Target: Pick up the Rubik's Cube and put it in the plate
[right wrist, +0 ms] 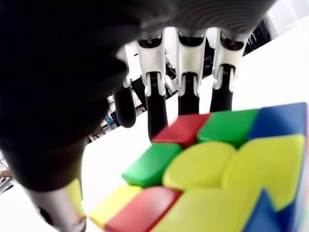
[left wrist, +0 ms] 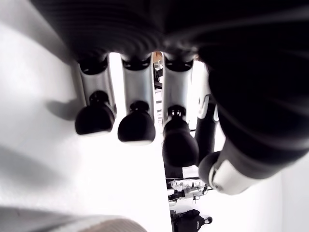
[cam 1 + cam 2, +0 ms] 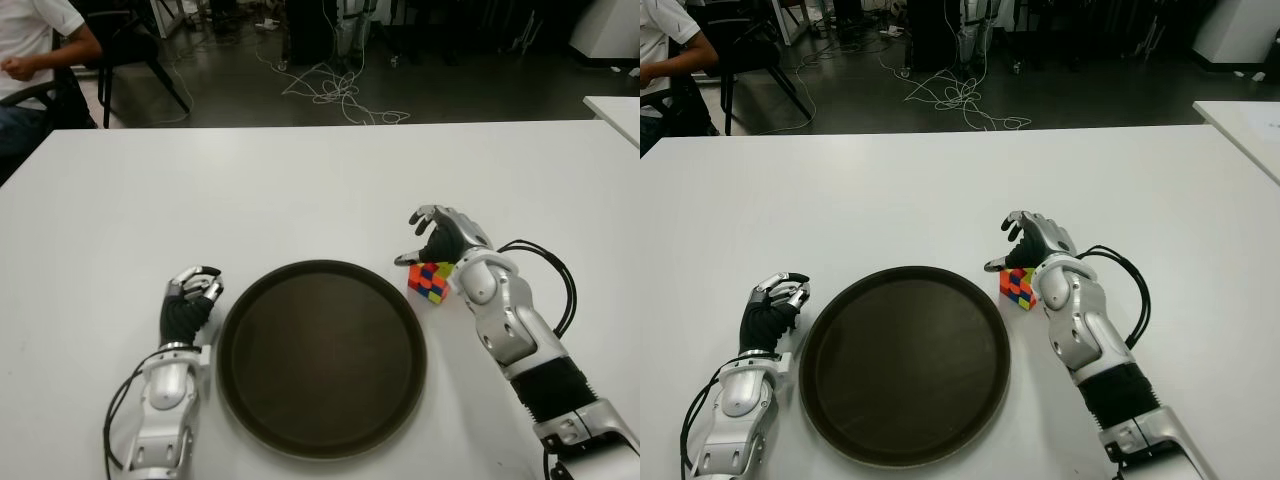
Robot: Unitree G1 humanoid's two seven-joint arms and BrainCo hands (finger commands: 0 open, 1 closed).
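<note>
Now the right hand (image 3: pixel 432 243) is hovering over the Rubik's Cube (image 3: pixel 431 280), its fingers (image 1: pixel 189 82) spreading and arching past the cube's far side, gripping nothing. The cube is sitting on the white desk (image 3: pixel 300 190) just beside the plate's right rim, toward the desk's near edge. The left hand (image 3: pixel 190 300) is showing just beside the plate's left rim, its fingers (image 2: pixel 136 126) curling loosely and holding nothing. The plate (image 3: pixel 322 357), round and dark brown, is lying near the desk's near edge between the two hands, nothing lying in it.
</note>
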